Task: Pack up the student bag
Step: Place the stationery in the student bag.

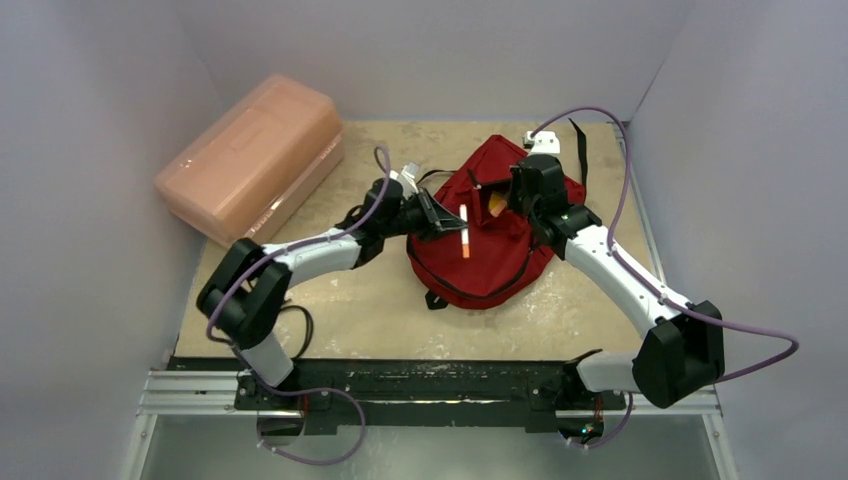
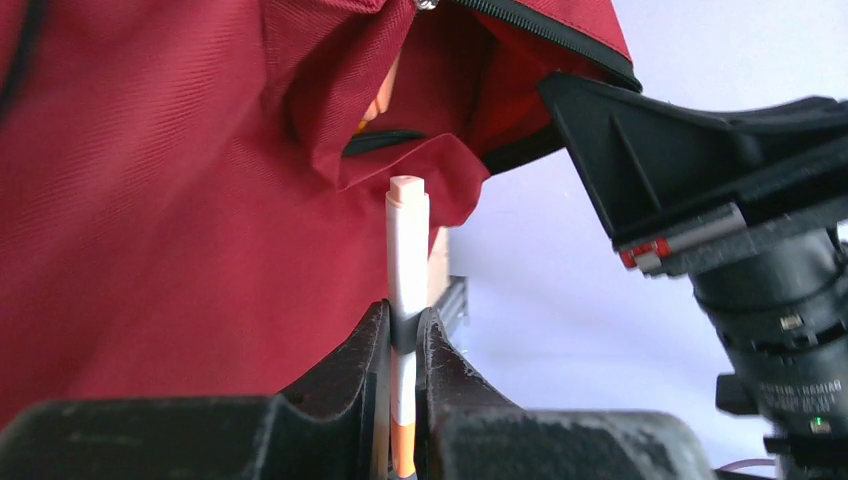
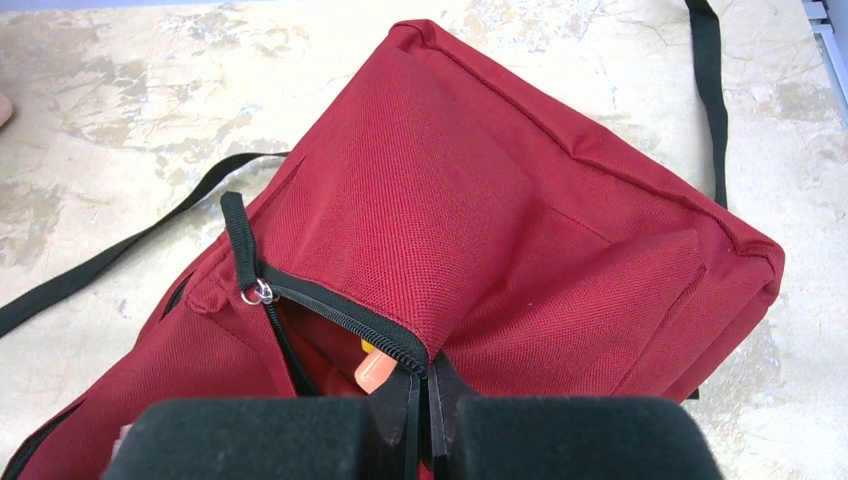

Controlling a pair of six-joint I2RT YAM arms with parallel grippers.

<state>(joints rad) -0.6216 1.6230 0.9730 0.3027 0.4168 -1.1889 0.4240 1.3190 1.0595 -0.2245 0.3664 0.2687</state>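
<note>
Left gripper (image 1: 440, 218) is clamping a pen (image 1: 464, 230) at the student bag (image 1: 490, 255); right gripper (image 1: 510, 195) is pinching the bag's zipper edge (image 3: 340, 318).
Pink box (image 1: 250, 155) is lying at the table's (image 1: 350, 300) far-left edge, well apart from the bag. The white-and-orange pen is being held just beside the opening. The bag is lying right of centre, with bare tabletop showing before it. Print on the lens ring (image 2: 800, 385) is too small to read.
</note>
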